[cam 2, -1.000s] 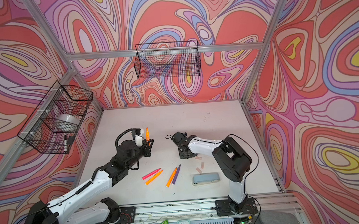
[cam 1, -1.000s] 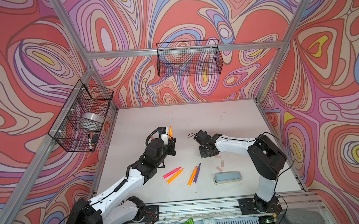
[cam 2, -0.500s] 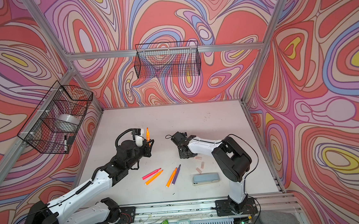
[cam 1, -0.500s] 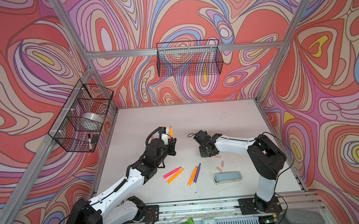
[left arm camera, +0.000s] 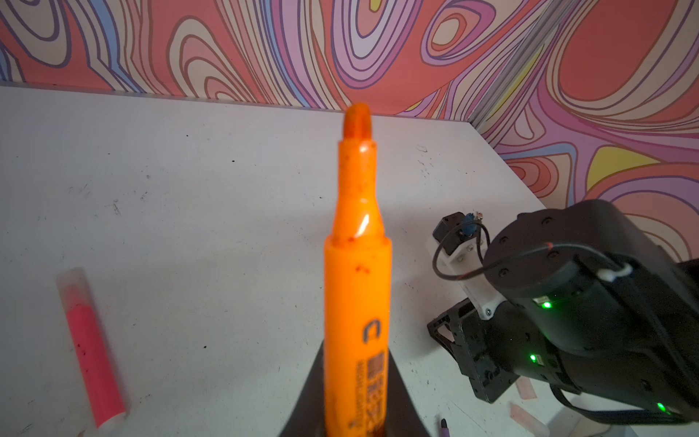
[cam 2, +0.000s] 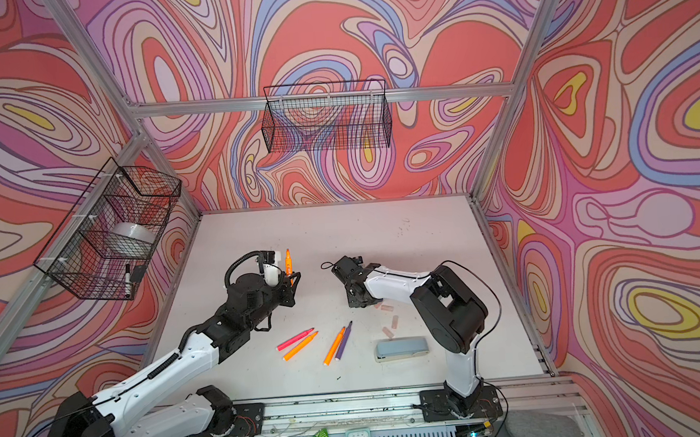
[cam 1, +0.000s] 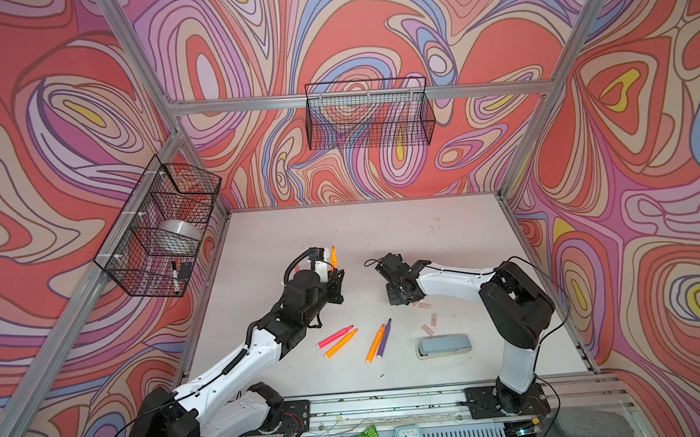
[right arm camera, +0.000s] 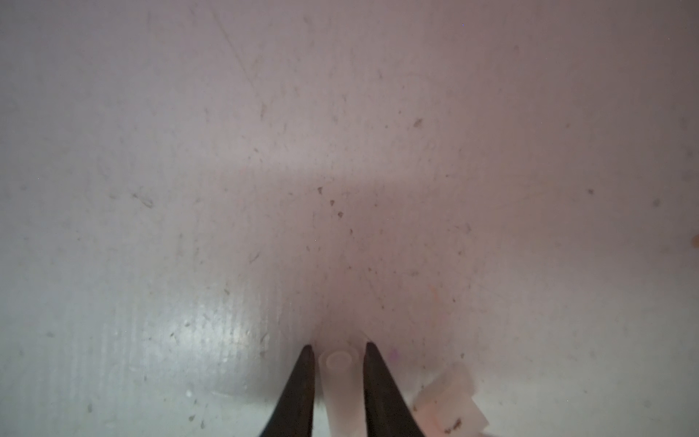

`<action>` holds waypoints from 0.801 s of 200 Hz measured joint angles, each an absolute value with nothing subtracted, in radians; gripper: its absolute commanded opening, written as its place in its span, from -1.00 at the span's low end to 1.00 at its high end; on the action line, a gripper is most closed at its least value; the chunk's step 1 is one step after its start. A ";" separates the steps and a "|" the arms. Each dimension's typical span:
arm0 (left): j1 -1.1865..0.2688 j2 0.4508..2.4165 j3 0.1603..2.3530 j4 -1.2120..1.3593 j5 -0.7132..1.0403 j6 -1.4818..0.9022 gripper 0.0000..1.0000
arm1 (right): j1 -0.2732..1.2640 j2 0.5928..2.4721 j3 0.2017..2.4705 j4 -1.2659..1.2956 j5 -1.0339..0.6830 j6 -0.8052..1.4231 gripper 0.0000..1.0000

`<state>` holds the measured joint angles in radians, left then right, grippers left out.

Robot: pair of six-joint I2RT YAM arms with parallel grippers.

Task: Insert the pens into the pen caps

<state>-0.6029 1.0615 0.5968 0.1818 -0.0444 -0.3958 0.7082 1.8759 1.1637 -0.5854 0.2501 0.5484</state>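
Nearest on the white counter (cam 1: 340, 228) lies a grey-blue stapler (cam 1: 443, 345). Left of it four uncapped felt-tip pens rest flat in two pairs: a neon pink pen (cam 1: 334, 336) beside an orange pen (cam 1: 342, 344), then a second orange pen (cam 1: 374, 344) alongside a purple pen (cam 1: 384, 337). Just beyond the stapler, three short translucent pale-pink plastic caps (cam 1: 433, 319) lie loose and apart, the farthest just beside the right tool (right arm camera: 337, 346). That tool points down at the counter, its dark fingers (right arm camera: 299, 389) open on both sides of another clear cap (right arm camera: 338, 378), not yet pinching it. To the left at about the same depth, the left tool (cam 1: 335, 276) is clamped on a third orange pen (cam 1: 333, 257), held upright off the counter with its bare tip up. Near it a capped pink pen (left arm camera: 90, 355) lies flat on the counter.
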 measured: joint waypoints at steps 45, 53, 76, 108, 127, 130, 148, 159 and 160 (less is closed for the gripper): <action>-0.603 1.061 0.597 0.182 -0.041 -0.396 -1.00 | 0.708 1.875 1.162 -0.583 0.249 0.554 -0.45; -0.603 1.061 0.597 0.182 -0.041 -0.396 -1.00 | 0.708 1.874 1.161 -0.583 0.248 0.553 -0.42; -0.603 1.061 0.597 0.182 -0.041 -0.396 -1.00 | 0.708 1.872 1.159 -0.583 0.249 0.553 -0.41; -0.603 1.061 0.597 0.182 -0.041 -0.396 -1.00 | 0.708 1.872 1.159 -0.579 0.246 0.554 -0.53; -0.603 1.061 0.597 0.182 -0.041 -0.396 -1.00 | 0.708 1.872 1.158 -0.575 0.242 0.553 -0.65; -0.603 1.061 0.597 0.182 -0.041 -0.396 -1.00 | 0.708 1.872 1.158 -0.574 0.242 0.554 -0.66; -0.603 1.061 0.597 0.182 -0.040 -0.396 -1.00 | 0.708 1.870 1.154 -0.569 0.241 0.556 -0.71; -0.603 1.061 0.597 0.182 -0.038 -0.396 -1.00 | 0.708 1.867 1.151 -0.567 0.240 0.556 -0.74; -0.603 1.062 0.597 0.182 -0.037 -0.396 -1.00 | 0.708 1.867 1.150 -0.567 0.239 0.556 -0.74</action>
